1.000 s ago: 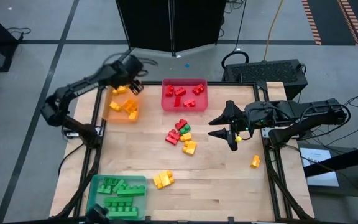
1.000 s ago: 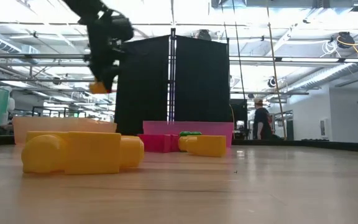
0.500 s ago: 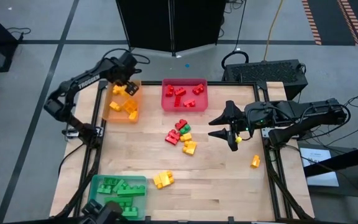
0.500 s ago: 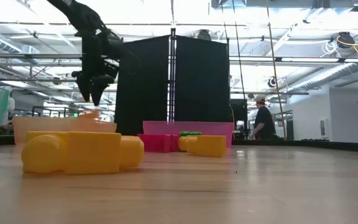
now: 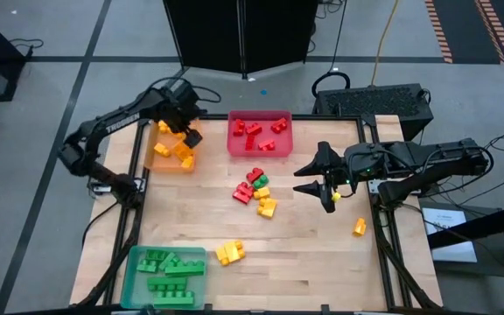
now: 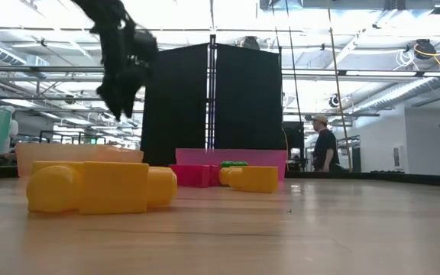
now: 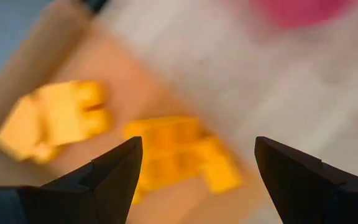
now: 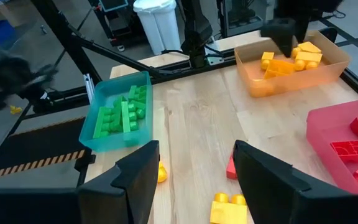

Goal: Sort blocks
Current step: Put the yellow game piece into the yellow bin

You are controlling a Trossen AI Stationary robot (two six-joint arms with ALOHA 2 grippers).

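The table (image 5: 322,254) is carrying three trays: the orange tray (image 5: 158,160) at the far left, the red tray (image 5: 259,116) beside it at the far middle, and the teal tray (image 5: 138,265) at the near left, each already holding blocks of its own colour. The unsorted blocks are lying in a mixed central cluster (image 5: 255,192) of red, green and yellow, with a yellow pair (image 5: 229,253) nearer and one lone yellow block (image 5: 360,227) off to the right.

The right gripper (image 5: 306,177) is hovering just right of the central cluster, its fingers spread and holding nothing, pointing left at it. So the cluster is lying straight ahead of that gripper, and the right arm is judged the nearer one for the next pick.

The left gripper (image 5: 191,131) is hanging over the orange tray's right edge, fingers spread and empty, with yellow blocks (image 7: 173,152) lying in the tray directly below it, well apart from the cluster.
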